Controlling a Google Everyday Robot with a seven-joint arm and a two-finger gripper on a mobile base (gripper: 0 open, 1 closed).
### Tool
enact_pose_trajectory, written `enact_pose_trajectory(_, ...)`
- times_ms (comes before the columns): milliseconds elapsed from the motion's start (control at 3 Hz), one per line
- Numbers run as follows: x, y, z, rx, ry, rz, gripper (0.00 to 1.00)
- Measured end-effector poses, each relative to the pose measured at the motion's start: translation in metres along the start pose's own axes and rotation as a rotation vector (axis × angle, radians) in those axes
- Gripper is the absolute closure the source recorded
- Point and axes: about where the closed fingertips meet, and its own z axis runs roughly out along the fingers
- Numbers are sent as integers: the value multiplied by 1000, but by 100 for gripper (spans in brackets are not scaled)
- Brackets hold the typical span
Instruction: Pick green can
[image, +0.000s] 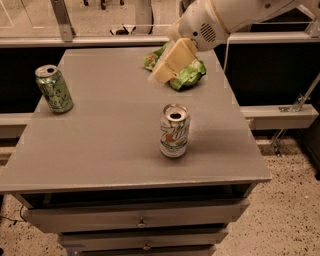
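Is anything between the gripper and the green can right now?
Nothing visible. The gripper hangs over the snack bag at the far side; the green can stands by the left edge, bare table between them. The white can stands nearer the front, off that line.
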Motion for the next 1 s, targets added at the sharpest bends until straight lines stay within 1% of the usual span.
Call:
enact_pose_trajectory(333,0,0,0,-1,1,0,0)
enact_pose_trajectory(667,-9,-3,5,2,-51,-7,0)
enact_pose_trajectory(1000,-40,-20,45,-20,-159,-39,0)
